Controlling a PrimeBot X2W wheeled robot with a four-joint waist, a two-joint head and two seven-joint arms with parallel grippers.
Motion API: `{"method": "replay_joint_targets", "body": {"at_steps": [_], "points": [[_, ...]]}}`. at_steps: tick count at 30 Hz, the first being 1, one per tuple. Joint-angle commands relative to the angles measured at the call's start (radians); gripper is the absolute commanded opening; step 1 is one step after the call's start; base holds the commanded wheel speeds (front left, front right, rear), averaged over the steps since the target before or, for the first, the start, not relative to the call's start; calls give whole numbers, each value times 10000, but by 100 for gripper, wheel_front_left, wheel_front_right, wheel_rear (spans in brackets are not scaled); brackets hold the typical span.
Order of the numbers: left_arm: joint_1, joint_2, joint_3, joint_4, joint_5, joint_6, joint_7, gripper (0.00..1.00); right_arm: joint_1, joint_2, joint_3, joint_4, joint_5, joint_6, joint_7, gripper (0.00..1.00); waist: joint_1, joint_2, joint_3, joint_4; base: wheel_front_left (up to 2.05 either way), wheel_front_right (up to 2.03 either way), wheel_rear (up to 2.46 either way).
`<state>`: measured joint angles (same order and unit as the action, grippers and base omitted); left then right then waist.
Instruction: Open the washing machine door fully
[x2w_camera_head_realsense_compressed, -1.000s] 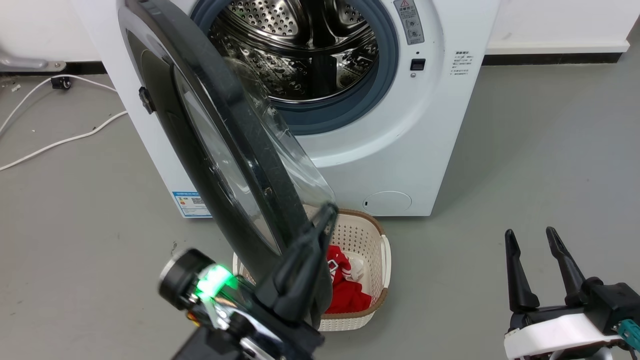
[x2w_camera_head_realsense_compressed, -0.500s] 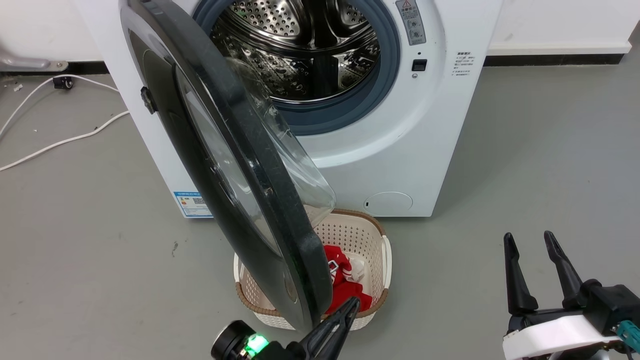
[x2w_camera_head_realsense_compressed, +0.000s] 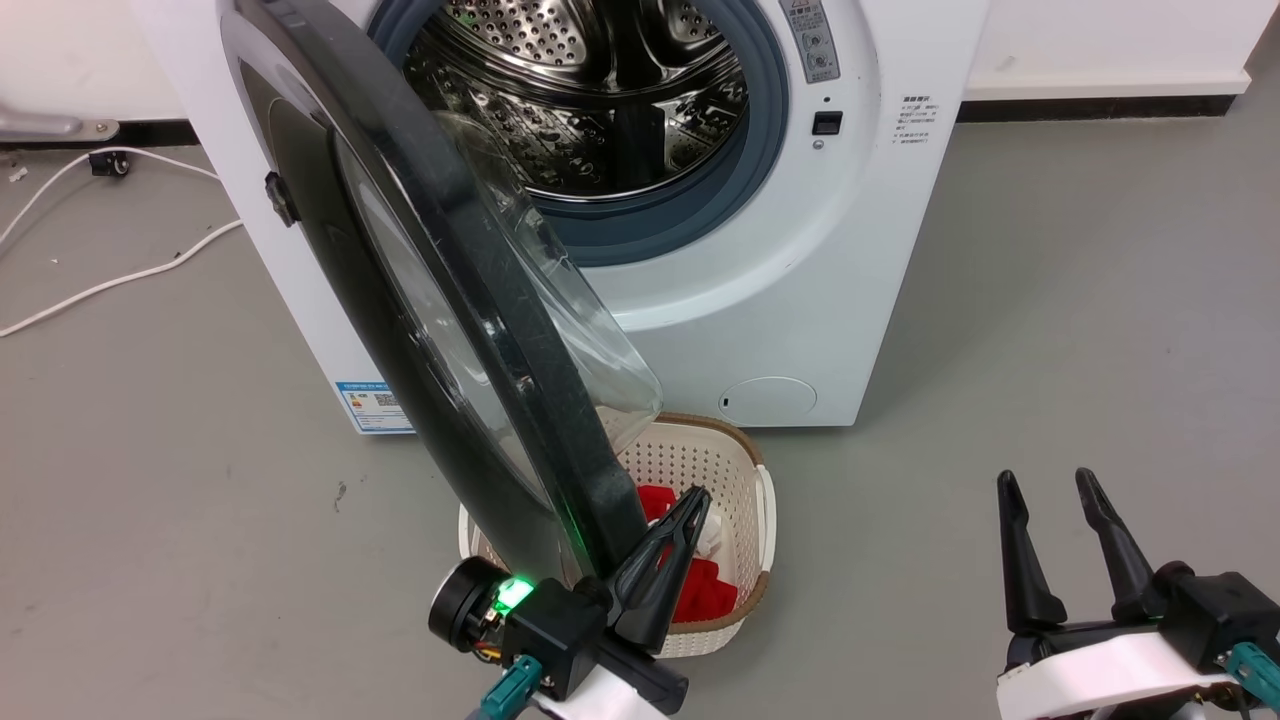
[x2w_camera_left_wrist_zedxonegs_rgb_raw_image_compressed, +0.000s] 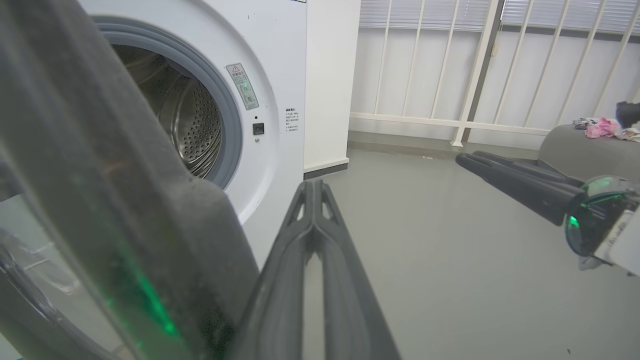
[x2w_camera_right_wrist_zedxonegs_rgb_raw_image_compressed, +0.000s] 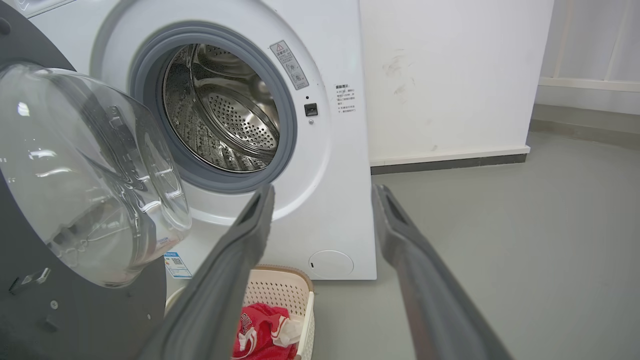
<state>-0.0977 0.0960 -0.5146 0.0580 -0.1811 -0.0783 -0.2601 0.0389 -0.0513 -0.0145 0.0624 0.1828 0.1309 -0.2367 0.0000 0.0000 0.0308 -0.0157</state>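
Large round glossy black washing machine door with a bulging clear glass bowl (x2w_camera_head_realsense_compressed: 500, 310), standing partly open, edge-on from upper left to lower centre of the head view, above a cream perforated laundry basket (x2w_camera_head_realsense_compressed: 700, 462). Left claw (x2w_camera_head_realsense_compressed: 695, 498), fingers pressed together and empty, sits just beside the rim's inner side, seemingly touching; right claw (x2w_camera_head_realsense_compressed: 1045, 480), spread wide and empty, idles at lower right. Step in hand, apparently: pushing the door wider. The next move calls for a sweep toward frame left, keeping contact with the rim.

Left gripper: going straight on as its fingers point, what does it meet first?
The left gripper would probably meet the washing machine's white front panel; the washing machine door lies beside it, not ahead. Depth unclear.
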Motion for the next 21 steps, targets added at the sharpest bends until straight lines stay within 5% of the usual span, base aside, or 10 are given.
{"method": "replay_joint_targets", "body": {"at_steps": [1, 13, 21], "points": [[-153, -28, 45, 93, -38, 52, -63, 0, -79, 22, 51, 38, 55, -4, -31, 100, 0, 0, 19, 7, 0, 0, 0], [195, -57, 671, 313, -10, 613, -30, 0, 30, 22, -25, 263, 379, -3, -132, 100, 0, 0, -70, 123, 0, 0, 0], [998, 10, 899, -123, -46, 866, -20, 0, 240, 22, -168, 228, 311, -3, -162, 100, 0, 0, -242, 828, 0, 0, 0]]}}
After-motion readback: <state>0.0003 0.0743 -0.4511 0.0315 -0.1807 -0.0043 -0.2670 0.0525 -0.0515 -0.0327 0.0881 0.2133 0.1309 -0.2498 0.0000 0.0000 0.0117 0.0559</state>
